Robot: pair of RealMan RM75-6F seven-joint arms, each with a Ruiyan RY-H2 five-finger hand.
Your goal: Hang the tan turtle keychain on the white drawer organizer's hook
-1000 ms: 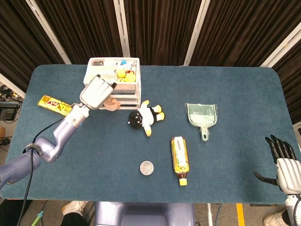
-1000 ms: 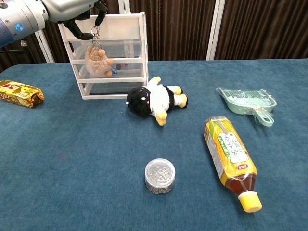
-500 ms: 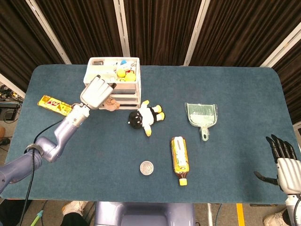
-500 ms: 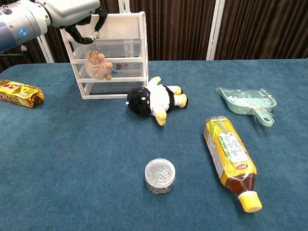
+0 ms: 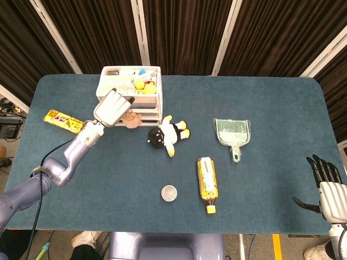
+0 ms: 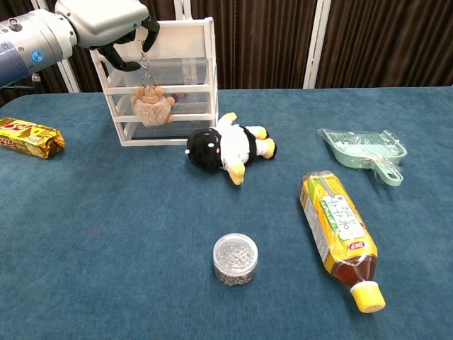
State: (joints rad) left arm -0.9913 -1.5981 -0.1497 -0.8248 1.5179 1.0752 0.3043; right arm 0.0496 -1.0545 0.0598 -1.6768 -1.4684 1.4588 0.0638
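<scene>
- The tan turtle keychain [image 6: 152,106] hangs by its chain from the left hand [image 6: 106,28], its long axis vertical — ring end up at 12 o'clock, plush body down at 6 o'clock.
- It dangles in front of the white drawer organizer [image 6: 177,78], over the middle and lower drawers; whether it touches the drawer fronts cannot be told.
- The left hand has its fingers curled around the top of the keychain's chain, at the organizer's upper front edge. The hook itself cannot be made out.
- The right hand [image 5: 328,189] sits at the table's 4 o'clock corner in the head view, fingers spread, holding nothing.
- One plush penguin [image 6: 226,149] lies on its side just at 4 o'clock of the organizer, head toward 8 o'clock.
- One bottle of tea [image 6: 340,230] lies flat, yellow cap pointing to 5 o'clock.
- One small round clear container [image 6: 235,258] stands at 6 o'clock of the penguin.
- One pale green dustpan [image 6: 364,152] lies at 3 o'clock of the penguin — handle toward 5 o'clock.
- One yellow snack packet [image 6: 28,138] lies at 9 o'clock of the organizer, well apart from it.
- All rest on one blue table [image 6: 106,248].
</scene>
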